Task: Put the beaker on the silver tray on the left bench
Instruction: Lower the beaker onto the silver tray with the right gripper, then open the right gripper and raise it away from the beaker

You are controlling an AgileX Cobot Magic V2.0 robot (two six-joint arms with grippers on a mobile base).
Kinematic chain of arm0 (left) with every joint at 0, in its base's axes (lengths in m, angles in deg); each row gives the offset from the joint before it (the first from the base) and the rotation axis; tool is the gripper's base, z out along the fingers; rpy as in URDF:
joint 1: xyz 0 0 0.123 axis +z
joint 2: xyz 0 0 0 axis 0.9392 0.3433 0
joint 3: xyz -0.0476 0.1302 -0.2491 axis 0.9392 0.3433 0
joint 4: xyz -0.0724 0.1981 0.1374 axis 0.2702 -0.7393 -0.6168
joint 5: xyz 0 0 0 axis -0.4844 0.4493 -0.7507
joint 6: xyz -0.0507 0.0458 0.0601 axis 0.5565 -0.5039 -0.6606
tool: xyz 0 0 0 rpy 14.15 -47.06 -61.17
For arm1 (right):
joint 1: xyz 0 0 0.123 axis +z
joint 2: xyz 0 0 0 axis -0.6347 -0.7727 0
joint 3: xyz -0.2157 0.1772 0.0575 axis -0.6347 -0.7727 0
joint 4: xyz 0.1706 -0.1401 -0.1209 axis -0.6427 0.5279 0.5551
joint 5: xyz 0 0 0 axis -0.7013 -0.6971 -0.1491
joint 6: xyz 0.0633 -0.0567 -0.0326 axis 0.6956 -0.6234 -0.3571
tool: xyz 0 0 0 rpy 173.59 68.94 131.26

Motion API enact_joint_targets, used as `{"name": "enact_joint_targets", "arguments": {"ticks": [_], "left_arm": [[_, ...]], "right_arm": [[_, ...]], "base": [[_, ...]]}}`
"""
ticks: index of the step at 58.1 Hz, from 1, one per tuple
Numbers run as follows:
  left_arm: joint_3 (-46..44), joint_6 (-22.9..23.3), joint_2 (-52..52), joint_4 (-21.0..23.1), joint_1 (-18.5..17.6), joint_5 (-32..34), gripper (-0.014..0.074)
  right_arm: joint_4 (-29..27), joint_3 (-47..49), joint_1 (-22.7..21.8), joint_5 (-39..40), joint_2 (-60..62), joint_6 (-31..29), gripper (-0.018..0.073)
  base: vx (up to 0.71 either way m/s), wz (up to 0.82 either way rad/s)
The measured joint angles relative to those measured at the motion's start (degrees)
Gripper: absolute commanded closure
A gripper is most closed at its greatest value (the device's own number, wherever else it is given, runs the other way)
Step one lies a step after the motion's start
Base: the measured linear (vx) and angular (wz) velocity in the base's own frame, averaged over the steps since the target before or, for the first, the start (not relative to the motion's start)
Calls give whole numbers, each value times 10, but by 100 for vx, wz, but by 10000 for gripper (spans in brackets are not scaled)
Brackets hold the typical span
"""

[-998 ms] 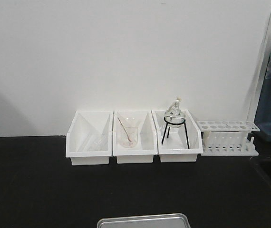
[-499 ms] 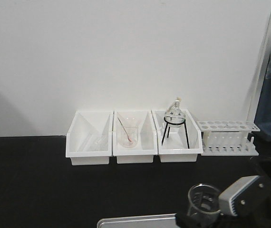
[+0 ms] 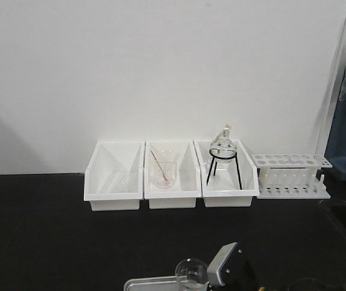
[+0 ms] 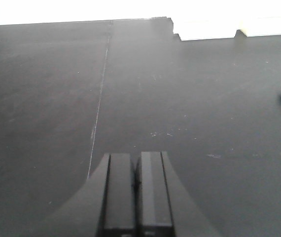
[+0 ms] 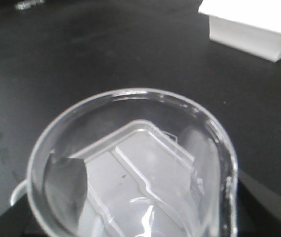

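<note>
- The beaker (image 3: 191, 271) is sitting at the near edge of the counter (image 3: 51, 236), directly above the silver tray (image 3: 155, 284); whether its base is touching the tray cannot be told, since the front view is cutting both off at the bottom.
- The right gripper (image 3: 221, 267) is showing only as a grey block beside the beaker, its fingertips hidden. In the right wrist view the beaker's rim is filling the frame and a dark pad is pressing its wall, so the jaws are clamping the glass.
- Through the glass, the tray's rounded corner is showing plainly.
- The left gripper (image 4: 136, 192) is hovering over bare counter, jaws closed together on nothing; only a sliver of the tray is peeking in at the right edge.
</note>
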State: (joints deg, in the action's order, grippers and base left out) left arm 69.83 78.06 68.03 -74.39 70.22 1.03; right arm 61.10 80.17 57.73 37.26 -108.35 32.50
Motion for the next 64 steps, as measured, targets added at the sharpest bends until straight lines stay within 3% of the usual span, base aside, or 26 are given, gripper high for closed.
{"name": "enact_joint_targets", "arguments": {"ticks": [11,33,48,64], "left_arm": [[0,0,0,0,0,0,595],[0,0,0,0,0,0,595],[0,0,0,0,0,0,595],[0,0,0,0,0,0,595]], "right_arm": [[-9,7,10,-52,-17,-35,562],[-48,8,10,-53,-52,-70,502],[-49,9,10,-56,-52,-71,295],[-49,9,10,-56,-52,-71,-1]], "base": [[0,0],[0,0],[0,0],[0,0]]}}
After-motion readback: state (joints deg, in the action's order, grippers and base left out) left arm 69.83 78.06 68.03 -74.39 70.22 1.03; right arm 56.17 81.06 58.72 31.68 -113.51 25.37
